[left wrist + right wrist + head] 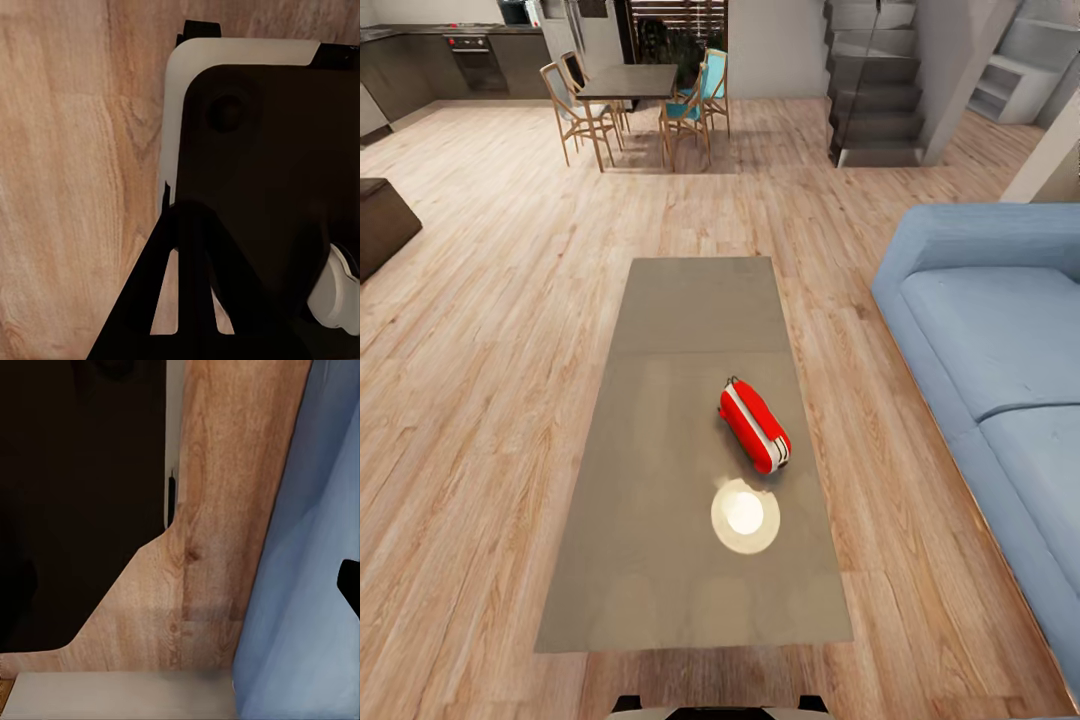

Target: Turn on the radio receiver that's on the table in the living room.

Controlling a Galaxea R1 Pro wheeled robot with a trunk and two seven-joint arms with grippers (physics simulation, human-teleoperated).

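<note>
Looking down from the head view, the long grey table is seen running lengthwise away from the robot on the light plank floor, with the blue sofa along its right side. The red radio receiver lies on the table's near half, close to the right long edge, just beyond a bright round patch of light on the top. Its long axis is set on a diagonal, the near end angled toward the right edge. No arm is raised over the table, so the receiver is judged to lie forward of both, somewhat nearer the right arm.

In the left wrist view, the dark frame of the left end effector is seen against floor planks and the robot's dark and white body; whether its fingers are apart cannot be told.

In the right wrist view, floor, the sofa's blue side and dark bodywork are shown; the right end effector's state cannot be told.
</note>
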